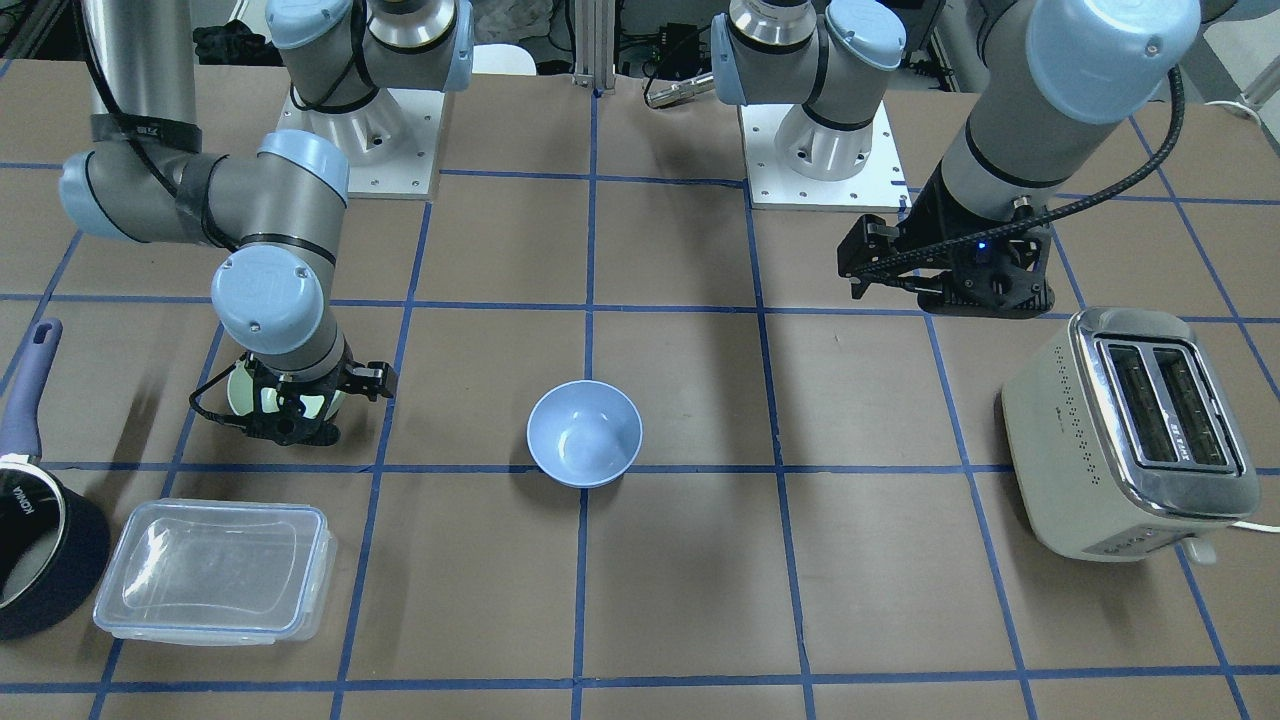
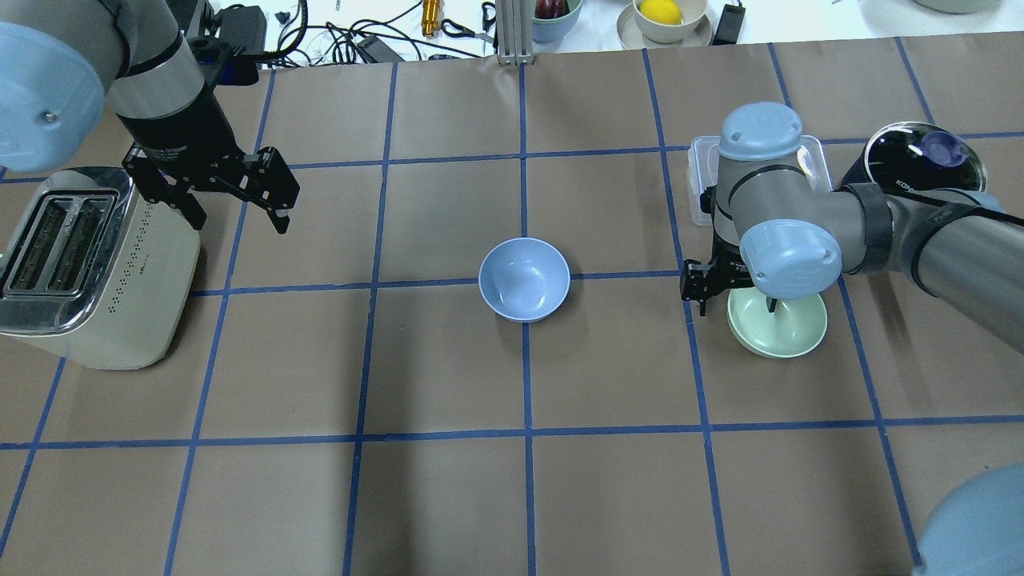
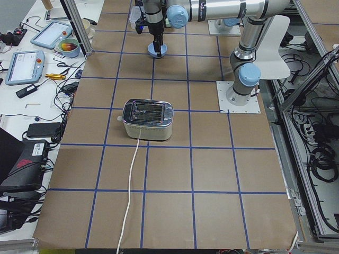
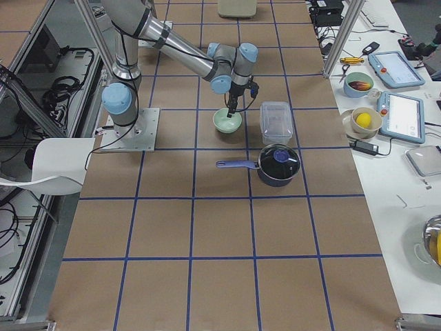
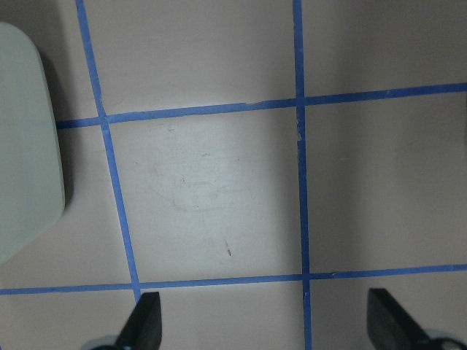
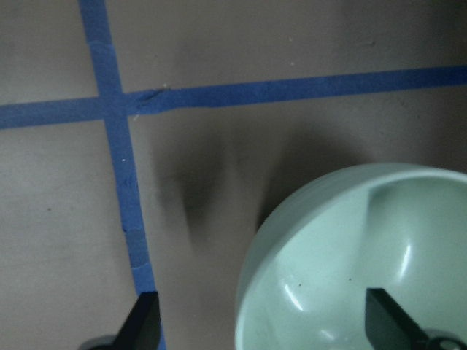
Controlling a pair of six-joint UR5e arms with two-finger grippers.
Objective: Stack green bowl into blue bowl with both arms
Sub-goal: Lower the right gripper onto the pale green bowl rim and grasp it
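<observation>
The green bowl (image 2: 788, 330) sits upright on the table's right side in the overhead view. My right gripper (image 6: 263, 328) is open and low at the bowl's rim (image 6: 350, 255). One fingertip (image 6: 142, 321) is outside the bowl and the other is inside it. In the front-facing view the gripper (image 1: 290, 415) hides most of the bowl. The blue bowl (image 2: 524, 278) stands empty at the table's middle (image 1: 585, 432). My left gripper (image 2: 238, 218) is open and empty, raised above the table beside the toaster. Its fingertips (image 5: 146, 321) stand wide apart over bare paper.
A cream toaster (image 2: 88, 264) stands beside my left gripper. A clear lidded container (image 1: 215, 570) and a dark saucepan (image 1: 40, 560) stand past the green bowl. Blue tape lines grid the brown table cover (image 2: 448, 360).
</observation>
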